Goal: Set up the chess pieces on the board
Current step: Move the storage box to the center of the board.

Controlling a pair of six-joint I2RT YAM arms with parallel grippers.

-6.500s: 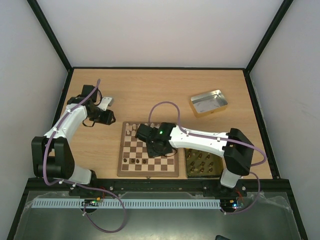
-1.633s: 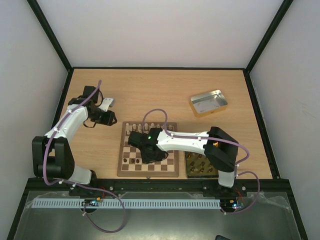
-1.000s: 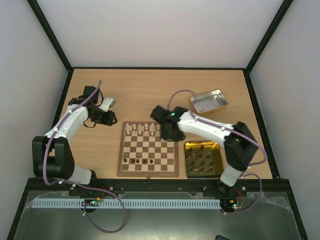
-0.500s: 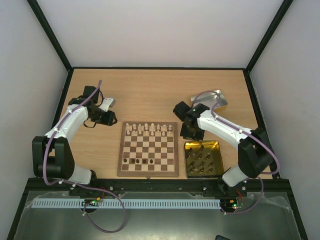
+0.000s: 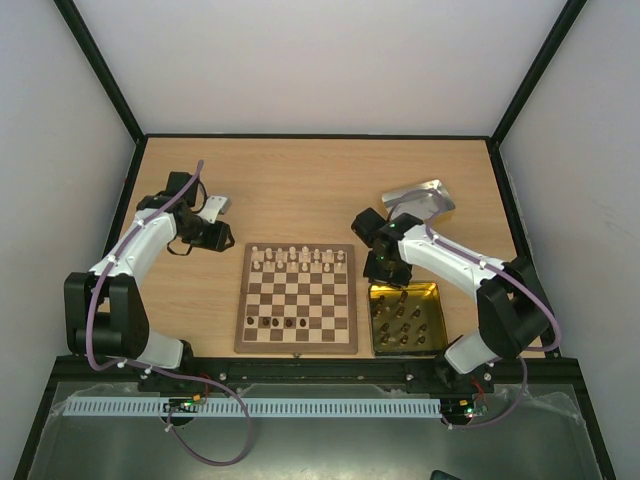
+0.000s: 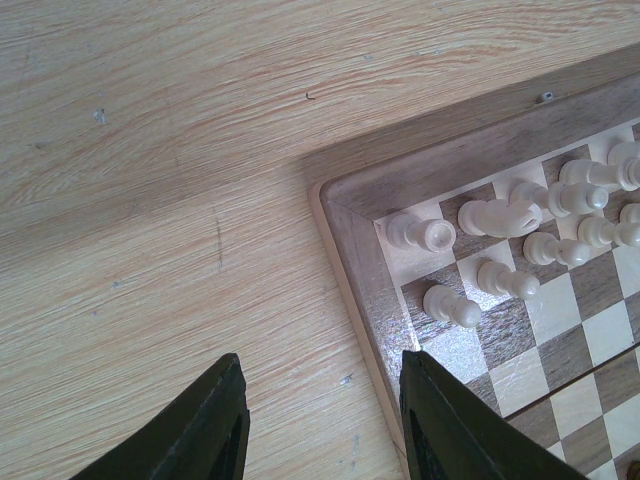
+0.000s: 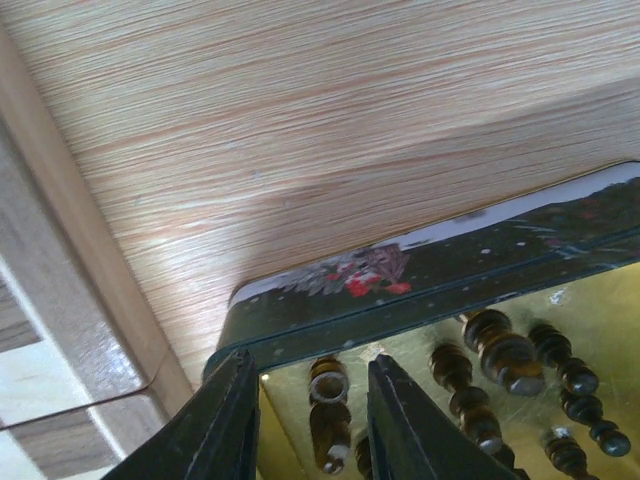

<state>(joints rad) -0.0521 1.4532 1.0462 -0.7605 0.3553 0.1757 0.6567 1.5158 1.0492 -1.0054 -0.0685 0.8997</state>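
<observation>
The board lies at the near middle of the table. Pale chess pieces stand along its far rows, and a short row of dark ones stands near its front left. My left gripper hovers open and empty just off the board's far left corner, with pale pieces beside it. My right gripper is open over the far left corner of the gold tin. In the right wrist view its fingers straddle a dark piece lying inside the tin, apart from it.
Several more dark pieces lie in the gold tin, which sits right of the board. A silver tin stands at the back right, partly behind the right arm. Black frame rails border the table.
My right arm has swung right from over the board to the gold tin's far left corner. The left arm has stayed still.
</observation>
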